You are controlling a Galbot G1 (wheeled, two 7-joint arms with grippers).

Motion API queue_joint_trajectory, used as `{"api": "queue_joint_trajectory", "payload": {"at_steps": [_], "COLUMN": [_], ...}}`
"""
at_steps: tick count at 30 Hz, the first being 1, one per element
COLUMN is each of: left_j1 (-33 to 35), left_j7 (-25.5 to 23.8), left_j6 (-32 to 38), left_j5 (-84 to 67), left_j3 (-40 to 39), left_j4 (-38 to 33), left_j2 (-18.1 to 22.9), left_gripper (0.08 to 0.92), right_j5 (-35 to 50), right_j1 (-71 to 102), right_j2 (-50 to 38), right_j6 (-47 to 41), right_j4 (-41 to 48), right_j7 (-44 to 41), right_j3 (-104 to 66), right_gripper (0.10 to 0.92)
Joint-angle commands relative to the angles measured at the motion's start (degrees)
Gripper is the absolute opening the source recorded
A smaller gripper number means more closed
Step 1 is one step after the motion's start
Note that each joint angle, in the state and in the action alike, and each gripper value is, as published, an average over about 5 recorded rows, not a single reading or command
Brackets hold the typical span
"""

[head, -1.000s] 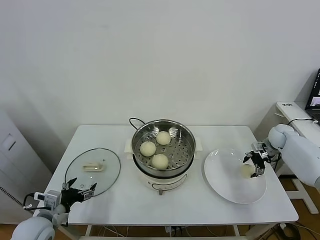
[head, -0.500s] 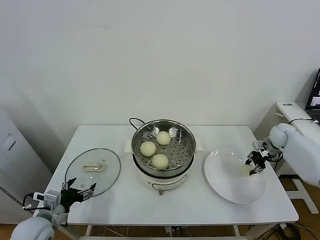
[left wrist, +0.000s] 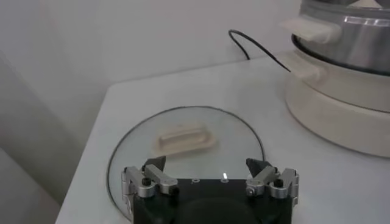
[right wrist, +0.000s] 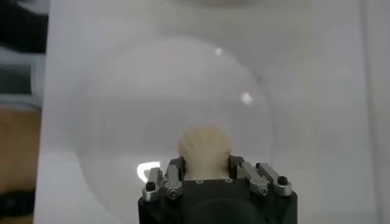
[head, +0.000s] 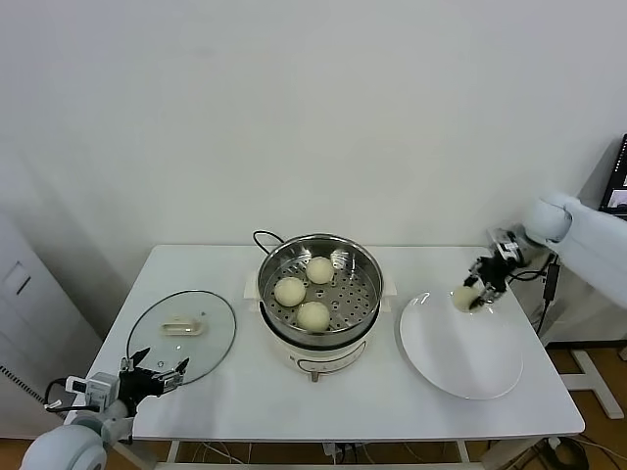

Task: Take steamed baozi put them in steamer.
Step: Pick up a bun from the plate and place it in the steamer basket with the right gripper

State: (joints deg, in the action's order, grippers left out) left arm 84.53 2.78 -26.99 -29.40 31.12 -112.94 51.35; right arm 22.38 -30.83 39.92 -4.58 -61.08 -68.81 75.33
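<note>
Steel gleams at the middle of the white table [head: 245, 392], where we see the steamer [head: 319, 290] on its white pot base; we take it as our landmark. Three steamed baozi lie on its perforated floor: one toward the wall [head: 319, 269], one on the steamer's left side [head: 289, 291], and one nearest us [head: 313, 315].

To the right of the steamer sits the white plate [head: 460, 352], bare in the part we can see. Above the plate's far rim, the right gripper [head: 474, 289] hangs in the air with its fingers clamped on the fourth baozi [head: 462, 298]. The right wrist view shows that bun [right wrist: 205, 149] pinched between the two fingers, the plate spread out beneath it.

To the left of the steamer the round glass lid [head: 182, 333] lies flat on the table, its pale handle [head: 182, 327] up. The left gripper [head: 153, 377] waits just off the lid's near edge, farthest from the steamer, its fingers spread wide apart and holding nothing.
</note>
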Motion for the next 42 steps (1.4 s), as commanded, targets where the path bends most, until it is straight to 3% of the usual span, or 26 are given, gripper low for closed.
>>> {"api": "queue_joint_trajectory", "payload": {"at_steps": [1, 8, 17, 42], "left_j1": [-0.2, -0.1, -0.1, -0.1], "left_j7": [0.0, -0.1, -0.1, -0.3], "left_j6": [-0.1, 0.2, 0.4, 0.5], "left_j5": [0.2, 0.5, 0.7, 0.7], "left_j3": [-0.6, -0.9, -0.9, -0.7], "left_j4": [0.0, 0.1, 0.3, 0.9], "left_j2": [-0.2, -0.1, 0.0, 0.3], "left_gripper": [0.823, 0.823, 0.823, 0.823], "right_j5": [23.1, 31.8, 33.8, 25.9], "right_j1": [-21.2, -21.4, -19.6, -7.4], "right_j2": [8.3, 15.1, 22.7, 27.8], "right_j6": [-14.7, -18.7, -20.6, -23.2], "right_j4": [-9.5, -8.1, -5.3, -2.7], "right_j7": [1.6, 4.0, 6.7, 14.3], "right_j3": [21.0, 21.5, 21.2, 17.8], "right_gripper": [0.449, 0.448, 0.45, 0.448]}}
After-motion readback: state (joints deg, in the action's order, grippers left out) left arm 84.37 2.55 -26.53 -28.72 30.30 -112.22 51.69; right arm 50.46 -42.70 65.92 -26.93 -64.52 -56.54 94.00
